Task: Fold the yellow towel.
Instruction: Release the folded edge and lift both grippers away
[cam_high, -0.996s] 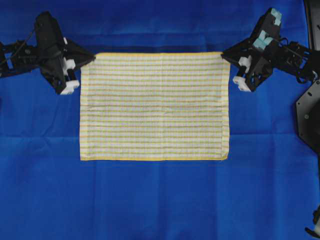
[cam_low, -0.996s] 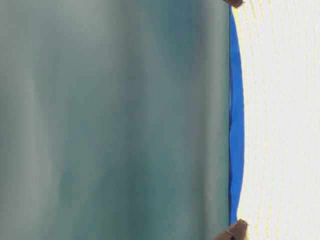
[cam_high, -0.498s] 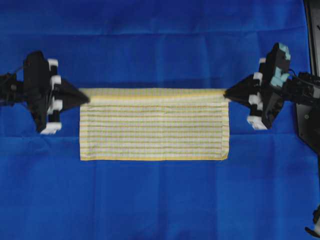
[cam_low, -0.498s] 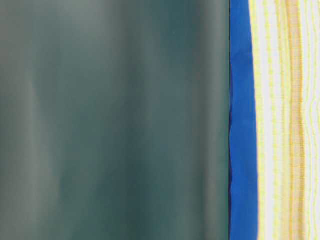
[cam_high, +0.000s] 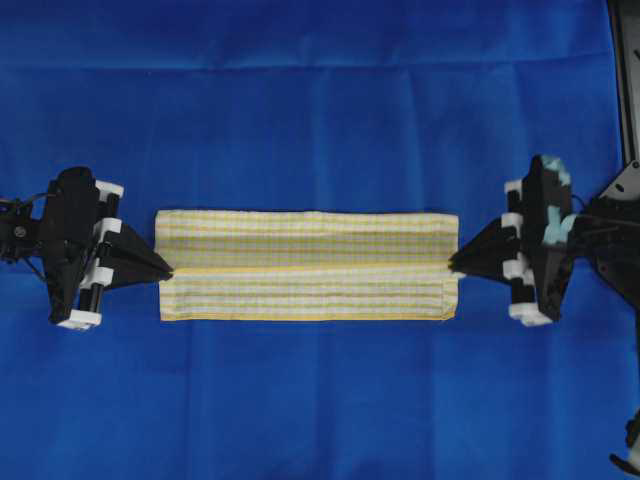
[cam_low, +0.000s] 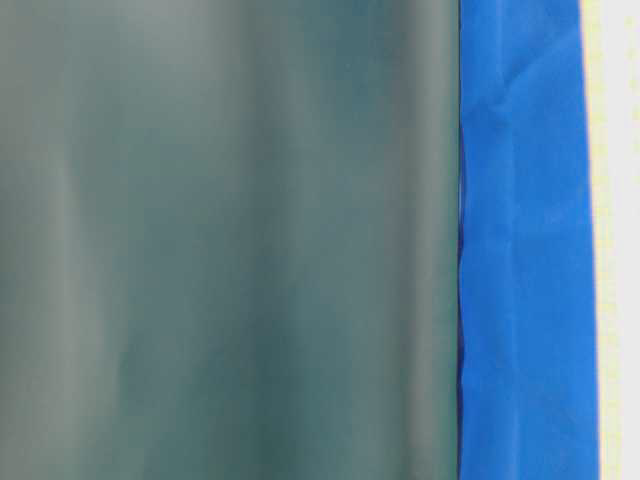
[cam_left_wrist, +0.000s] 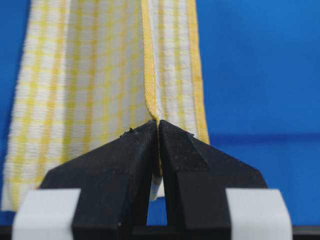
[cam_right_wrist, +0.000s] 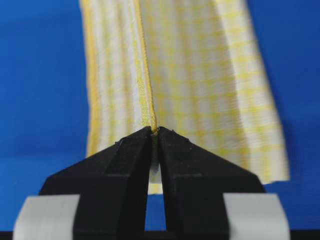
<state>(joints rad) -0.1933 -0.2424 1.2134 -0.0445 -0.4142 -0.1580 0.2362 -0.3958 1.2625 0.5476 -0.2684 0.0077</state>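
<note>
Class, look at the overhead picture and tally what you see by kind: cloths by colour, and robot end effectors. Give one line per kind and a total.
Yellow towel: 1
Blue cloth: 1
End effectors, left end effector and right end effector, each shut on a towel corner: 2
Total: 4

The yellow towel (cam_high: 306, 265) lies mid-cloth (cam_high: 320, 100), left gripper (cam_high: 168, 271) at nine o'clock, right gripper (cam_high: 452, 263) at three.

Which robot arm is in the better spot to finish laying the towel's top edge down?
Neither, it takes both. The left fingers and right fingers each pinch one corner of the yellow towel, mirrored at opposite ends.
</note>
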